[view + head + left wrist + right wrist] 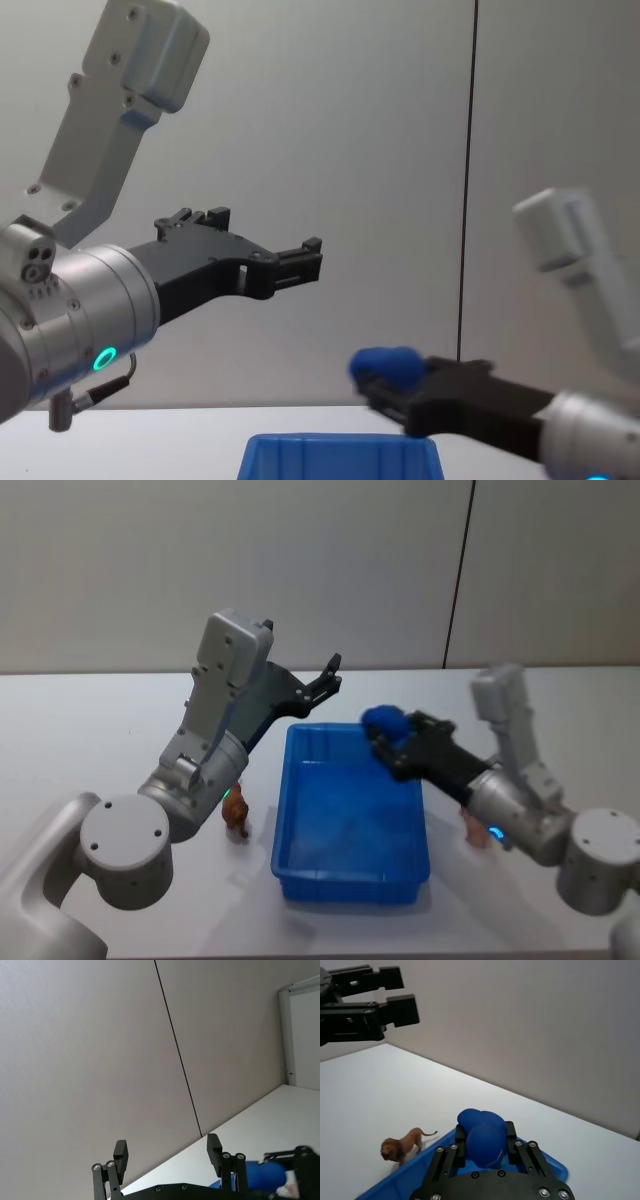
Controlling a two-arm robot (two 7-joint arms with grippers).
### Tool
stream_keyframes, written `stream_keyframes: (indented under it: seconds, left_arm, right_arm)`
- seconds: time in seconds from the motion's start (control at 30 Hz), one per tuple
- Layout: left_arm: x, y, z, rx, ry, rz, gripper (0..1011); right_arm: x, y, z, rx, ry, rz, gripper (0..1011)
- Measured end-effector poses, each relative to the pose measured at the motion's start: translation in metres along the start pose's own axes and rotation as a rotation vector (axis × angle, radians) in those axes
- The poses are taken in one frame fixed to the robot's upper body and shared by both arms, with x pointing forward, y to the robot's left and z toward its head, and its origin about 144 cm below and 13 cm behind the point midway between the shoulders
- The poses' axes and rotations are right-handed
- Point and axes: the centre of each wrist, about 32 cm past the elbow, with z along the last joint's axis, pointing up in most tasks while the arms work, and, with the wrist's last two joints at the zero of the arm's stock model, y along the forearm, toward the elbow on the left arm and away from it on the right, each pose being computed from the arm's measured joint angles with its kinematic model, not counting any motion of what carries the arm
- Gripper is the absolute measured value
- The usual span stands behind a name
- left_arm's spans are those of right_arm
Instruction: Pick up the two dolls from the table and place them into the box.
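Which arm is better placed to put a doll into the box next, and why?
Right. The right gripper has its jaws shut on the blue doll, over the far corner of the box. The left gripper hangs raised, jaws open and empty.

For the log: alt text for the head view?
The right hand holds a blue doll over the far right corner of the blue box. The left hand, open, hovers near its far left corner; a lion figure stands on the table to the box's left.

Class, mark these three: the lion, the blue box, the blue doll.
lion (pixel 409 1141): right wrist view, its body.
blue box (pixel 350 830): head view, bare floor.
blue doll (pixel 485 1137): right wrist view, rounded top.
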Motion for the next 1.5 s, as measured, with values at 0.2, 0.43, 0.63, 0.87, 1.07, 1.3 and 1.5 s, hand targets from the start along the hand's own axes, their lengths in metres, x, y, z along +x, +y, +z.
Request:
stream_keyframes:
  seconds: [0.2, 0.43, 0.63, 0.87, 1.07, 1.3, 1.5]
  left_arm:
    - [0.000, 0.000, 0.000, 0.000, 0.000, 0.000, 1001]
    - [0.000, 0.000, 0.000, 0.000, 0.000, 0.000, 1001]
    - [0.000, 0.000, 0.000, 0.000, 0.000, 0.000, 1001]
    - [0.000, 0.000, 0.000, 0.000, 0.000, 0.000, 1001]
    - [0.000, 0.000, 0.000, 0.000, 0.000, 0.000, 1001]
    - [0.000, 0.000, 0.000, 0.000, 0.000, 0.000, 1001]
    - [0.000, 0.000, 0.000, 0.000, 0.000, 0.000, 1001]
  right_arm:
    - [-0.002, 0.021, -0.004, -0.023, 0.015, 0.046, 565]
    - [-0.007, 0.038, -0.006, -0.052, 0.023, 0.051, 799]
    - [-0.010, 0.039, -0.005, -0.073, 0.027, 0.007, 969]
    - [-0.017, 0.030, -0.003, -0.093, 0.030, -0.067, 1004]
    - [-0.023, 0.016, -0.001, -0.116, 0.033, -0.152, 1004]
    - [-0.031, -0.004, 0.000, -0.147, 0.041, -0.251, 1004]
    - [-0.036, -0.017, -0.001, -0.181, 0.053, -0.334, 1004]
